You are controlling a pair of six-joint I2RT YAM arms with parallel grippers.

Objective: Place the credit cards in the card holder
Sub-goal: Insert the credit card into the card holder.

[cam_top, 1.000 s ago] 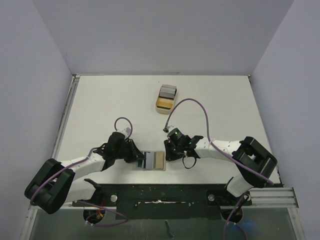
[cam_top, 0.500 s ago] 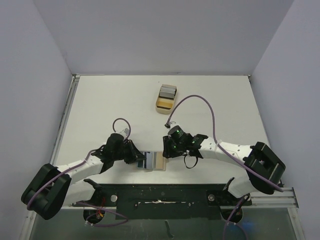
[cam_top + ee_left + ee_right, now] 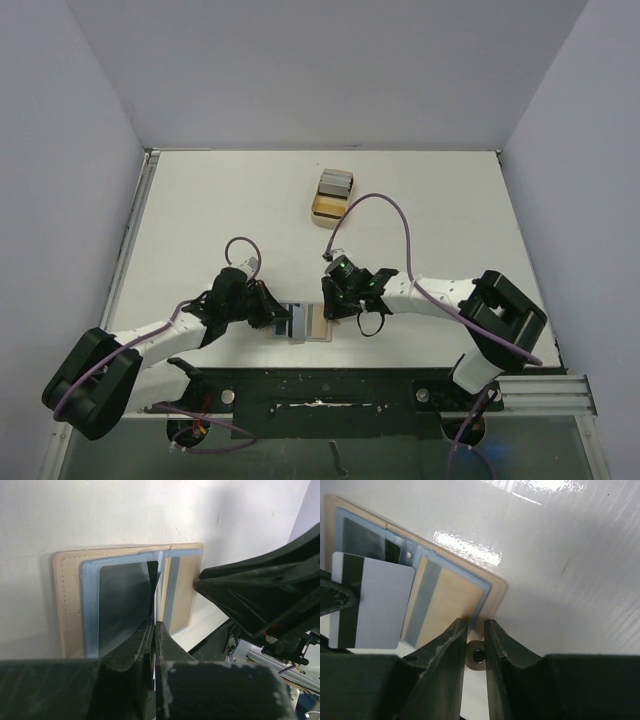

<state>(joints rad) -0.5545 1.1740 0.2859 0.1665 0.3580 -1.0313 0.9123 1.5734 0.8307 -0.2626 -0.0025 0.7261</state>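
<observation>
The tan card holder [image 3: 312, 322] lies open and flat near the table's front edge; it also shows in the left wrist view [image 3: 67, 605] and the right wrist view [image 3: 455, 600]. My left gripper [image 3: 272, 318] [image 3: 154, 622] is shut on a grey-white credit card with a dark stripe [image 3: 372, 607], held on edge over the holder's left half [image 3: 156, 592]. A dark card [image 3: 122, 605] sits in the left pocket. My right gripper [image 3: 328, 305] [image 3: 475, 622] is nearly shut, fingertips down at the holder's right edge, with the strap tab and snap button [image 3: 478, 655] showing beneath the narrow gap.
A tan rounded tray [image 3: 327, 210] stands at the back middle of the table with more cards [image 3: 336, 183] stacked at its far end. Purple cables loop over both arms. A black rail runs along the table's front edge [image 3: 320, 385].
The right gripper has shifted slightly left towards the holder, and its arm has swung. The left gripper and its card have barely moved.
</observation>
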